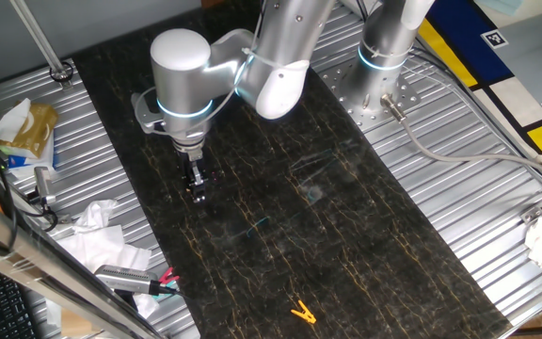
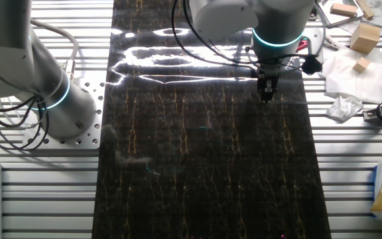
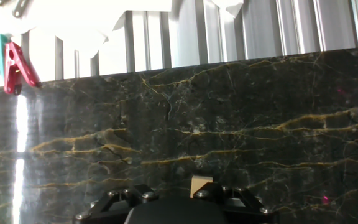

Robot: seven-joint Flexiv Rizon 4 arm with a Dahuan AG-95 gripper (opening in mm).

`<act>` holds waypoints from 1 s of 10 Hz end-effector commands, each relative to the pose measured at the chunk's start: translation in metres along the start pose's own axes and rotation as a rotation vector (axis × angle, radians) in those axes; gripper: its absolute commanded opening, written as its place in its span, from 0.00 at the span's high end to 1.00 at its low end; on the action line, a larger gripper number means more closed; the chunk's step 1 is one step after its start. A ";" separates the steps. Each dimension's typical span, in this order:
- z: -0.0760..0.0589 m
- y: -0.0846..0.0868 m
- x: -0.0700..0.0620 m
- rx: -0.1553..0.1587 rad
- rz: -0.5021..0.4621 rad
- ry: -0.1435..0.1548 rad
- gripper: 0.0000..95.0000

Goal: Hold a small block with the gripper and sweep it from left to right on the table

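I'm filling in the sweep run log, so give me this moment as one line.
gripper: open, small block just beyond right fingertip | position: low over table, near its edge by the clutter | yellow clip: far off, untouched

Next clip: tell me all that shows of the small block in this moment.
The block shows clearly only in the hand view: a tiny tan cube, wood-like, with flat faces and a paler front. It sits just beyond the tip of the gripper's right black finger, its lower part hidden by it, over the dark gold-veined table. In both fixed views it is too small to make out at the fingertips, near the slab's edge by the clutter. Whether it touches the table cannot be told.
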State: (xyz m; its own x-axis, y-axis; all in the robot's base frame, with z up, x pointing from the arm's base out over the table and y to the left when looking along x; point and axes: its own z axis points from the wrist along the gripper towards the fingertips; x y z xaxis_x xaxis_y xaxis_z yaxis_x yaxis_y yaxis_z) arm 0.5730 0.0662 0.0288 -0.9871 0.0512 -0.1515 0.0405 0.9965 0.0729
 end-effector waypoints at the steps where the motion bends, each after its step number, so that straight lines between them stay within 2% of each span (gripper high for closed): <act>1: 0.000 -0.003 0.001 0.002 -0.004 0.000 0.40; 5: 0.002 -0.006 0.002 0.001 -0.011 0.000 0.40; 10: 0.003 -0.005 0.002 -0.024 0.014 -0.001 0.40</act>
State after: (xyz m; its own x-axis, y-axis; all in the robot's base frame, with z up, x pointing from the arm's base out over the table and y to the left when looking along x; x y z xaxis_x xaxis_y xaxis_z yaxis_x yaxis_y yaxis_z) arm 0.5711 0.0608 0.0257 -0.9861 0.0658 -0.1523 0.0515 0.9941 0.0959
